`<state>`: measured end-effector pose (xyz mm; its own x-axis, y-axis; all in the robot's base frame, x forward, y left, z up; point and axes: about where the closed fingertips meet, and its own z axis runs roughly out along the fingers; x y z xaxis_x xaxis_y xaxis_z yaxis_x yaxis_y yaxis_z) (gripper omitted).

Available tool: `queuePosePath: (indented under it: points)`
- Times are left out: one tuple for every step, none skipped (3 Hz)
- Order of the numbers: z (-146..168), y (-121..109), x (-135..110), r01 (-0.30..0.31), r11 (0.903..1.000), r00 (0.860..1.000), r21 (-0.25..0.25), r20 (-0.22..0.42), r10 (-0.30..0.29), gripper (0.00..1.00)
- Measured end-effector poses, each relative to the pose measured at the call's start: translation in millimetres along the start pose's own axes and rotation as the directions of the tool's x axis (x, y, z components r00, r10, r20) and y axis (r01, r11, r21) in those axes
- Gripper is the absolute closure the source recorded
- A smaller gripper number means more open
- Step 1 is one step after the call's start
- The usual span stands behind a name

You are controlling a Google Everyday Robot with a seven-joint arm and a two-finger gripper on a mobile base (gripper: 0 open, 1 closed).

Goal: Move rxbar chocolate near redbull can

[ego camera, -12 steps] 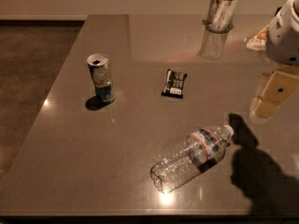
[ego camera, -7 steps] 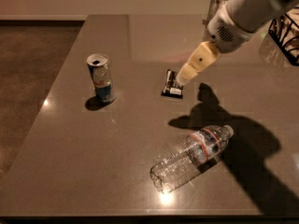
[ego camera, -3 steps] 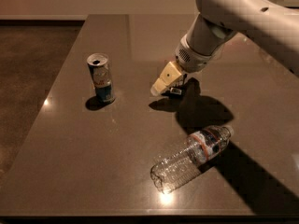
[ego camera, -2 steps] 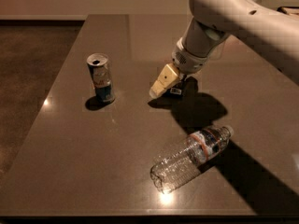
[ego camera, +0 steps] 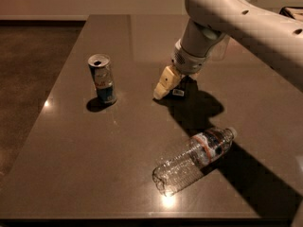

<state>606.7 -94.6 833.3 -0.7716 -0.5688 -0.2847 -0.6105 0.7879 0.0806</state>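
The gripper (ego camera: pixel 163 88) is down at the table (ego camera: pixel 94 145) in the middle of the frame, right at the mostly hidden rxbar chocolate (ego camera: pixel 178 92). It is still wide open. The redbull can (ego camera: pixel 102 78) stands off to the left. 1 water bottle (ego camera: pixel 194 160) lies lower right.

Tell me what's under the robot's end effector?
The end effector is over the rxbar chocolate on the table. Only a dark corner with a white patch shows; the rest is covered.

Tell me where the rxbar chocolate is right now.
In the camera view, the rxbar chocolate lies mostly hidden under the gripper, to the picture's right of the redbull can and beyond the water bottle.
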Motion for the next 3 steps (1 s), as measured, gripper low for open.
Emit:
queuePosePath:
  points:
    - [-8.0,-0.7,-3.5,0.017,0.9996,1.000,0.023,0.000,-0.017,0.40]
    - [-12.8,-2.5,-4.0,0.029,0.9987,1.000,0.042,-0.005,-0.029,0.64]
    - [-12.9,-1.9,-4.9,0.045,0.9981,0.999,0.042,-0.011,-0.045,0.87]
